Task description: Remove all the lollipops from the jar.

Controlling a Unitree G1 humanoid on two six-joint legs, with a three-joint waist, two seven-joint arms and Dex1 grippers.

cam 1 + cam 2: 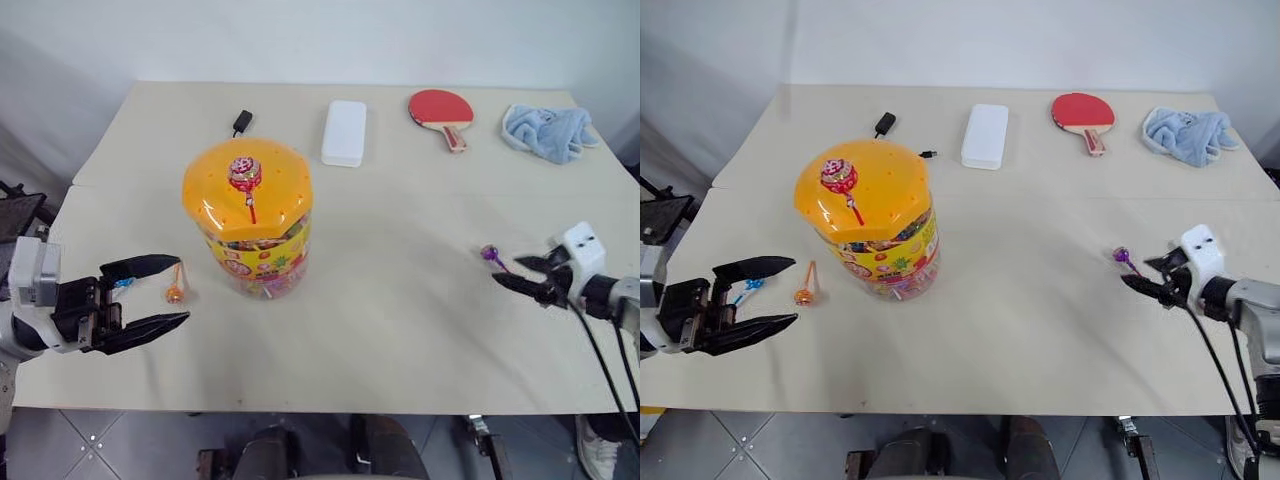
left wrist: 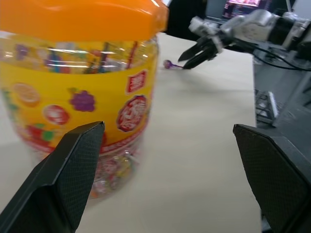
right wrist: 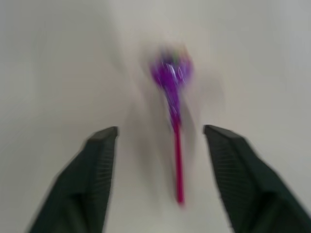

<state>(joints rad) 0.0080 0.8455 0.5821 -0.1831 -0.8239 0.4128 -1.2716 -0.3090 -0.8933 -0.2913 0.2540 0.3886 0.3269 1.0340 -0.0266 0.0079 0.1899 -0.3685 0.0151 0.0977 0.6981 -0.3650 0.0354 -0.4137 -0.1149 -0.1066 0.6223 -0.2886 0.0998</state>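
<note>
The jar (image 1: 252,245), a clear tub with a yellow-red label and an orange dotted lid, stands left of the table's middle. A red-pink lollipop (image 1: 244,174) sticks up from the lid. An orange lollipop (image 1: 803,295) lies on the table left of the jar, and a blue one (image 1: 748,287) lies beside it, partly behind a finger. My left gripper (image 1: 182,290) is open at the near left, pointing at the jar (image 2: 73,97). The purple lollipop (image 1: 489,254) lies on the table at the right, just off the tips of my open right gripper (image 1: 508,270), free of both fingers (image 3: 97,160).
Along the table's far side lie a small black device with a cable (image 1: 241,122), a white rectangular box (image 1: 344,132), a red table-tennis paddle (image 1: 440,108) and a crumpled blue cloth (image 1: 546,130). The table's front edge runs just below both grippers.
</note>
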